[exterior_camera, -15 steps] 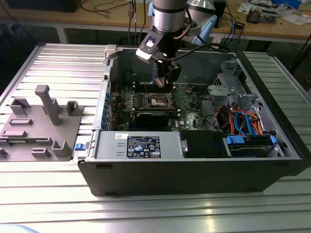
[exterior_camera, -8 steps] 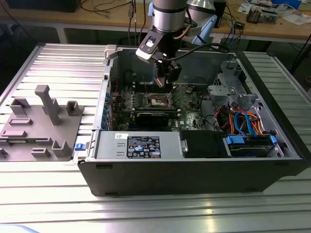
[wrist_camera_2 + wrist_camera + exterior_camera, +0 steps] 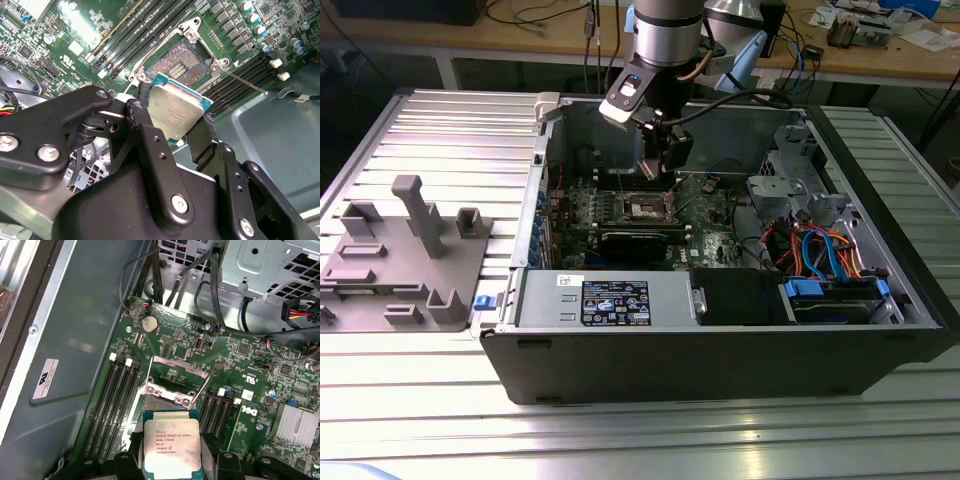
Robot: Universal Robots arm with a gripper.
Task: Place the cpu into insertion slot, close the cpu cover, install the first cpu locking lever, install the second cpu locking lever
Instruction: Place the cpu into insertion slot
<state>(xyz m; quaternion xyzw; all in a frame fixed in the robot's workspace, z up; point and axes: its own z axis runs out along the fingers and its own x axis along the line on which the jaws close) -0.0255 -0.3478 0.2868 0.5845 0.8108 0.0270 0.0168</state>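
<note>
The gripper point(image 3: 174, 119) pinches the cpu point(image 3: 177, 111) by two edges between its jaws; the cpu hangs tilted just above the insertion slot point(image 3: 182, 60); in the first wrist view the cpu cover point(image 3: 180, 364) stands raised.

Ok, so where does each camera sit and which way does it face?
Exterior view: off the arm, looking down into the open black computer case; arm and gripper show.
First wrist view: on the wrist, facing the green circuit board past the black fingers.
Second wrist view: likewise, facing the silvery-rimmed insertion slot.
Both share the small silver-topped cpu clamped in those fingers.
</note>
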